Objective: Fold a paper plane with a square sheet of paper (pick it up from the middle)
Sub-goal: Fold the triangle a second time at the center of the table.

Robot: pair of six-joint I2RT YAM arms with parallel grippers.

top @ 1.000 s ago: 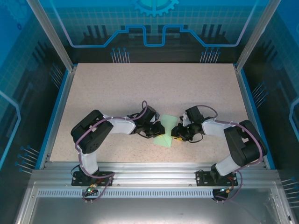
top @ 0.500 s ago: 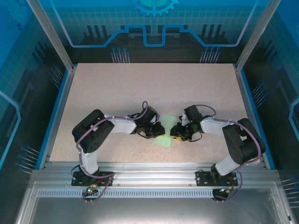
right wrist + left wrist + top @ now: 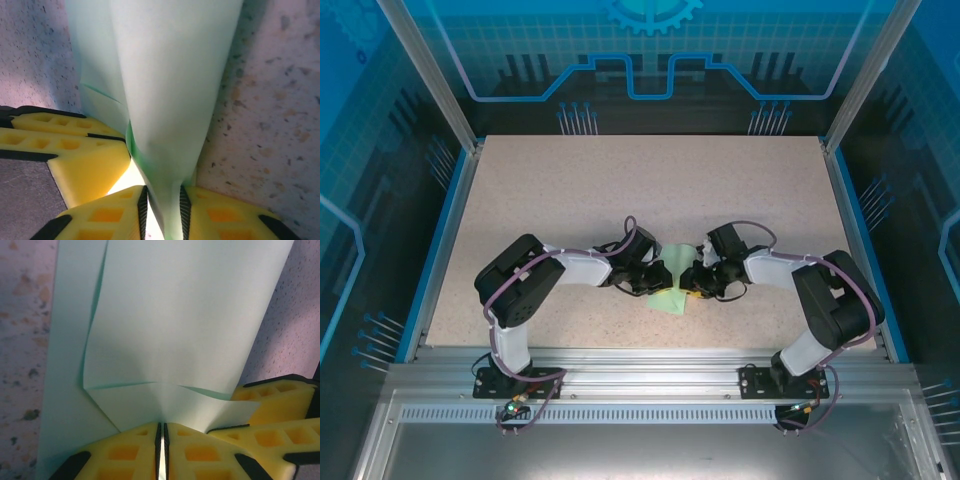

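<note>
One speckled beige table [image 3: 650,190] carries two black robot arms, bolted at its near edge.

The left arm [image 3: 520,285] bends in from the left and reaches right toward the middle of the table. Its gripper, the left gripper [image 3: 658,282], has two yellow fingers with black pads. In the left wrist view they are pressed together with only a hairline slit between them, pinching the paper partway along its length.

There is one thin pale mint-green sheet of paper [image 3: 672,298], plain and unmarked. It sits near the centre of the table, a little toward the near side, directly between the two grippers. It is folded: the left wrist view shows one layer lying over another, with a slanted crease and a loose flap close to the fingers. In the right wrist view the sheet of paper [image 3: 170,75] rises as a narrow, tapering fold with the table on both sides of it.

The right gripper [image 3: 691,282] also has two yellow fingers. In the right wrist view they are part open around the narrow part of the fold, which does not fill the gap between them. The left gripper's fingers [image 3: 70,145] lie just beside it, on the left of that view.

The right arm [image 3: 830,305] bends in from the right.
</note>
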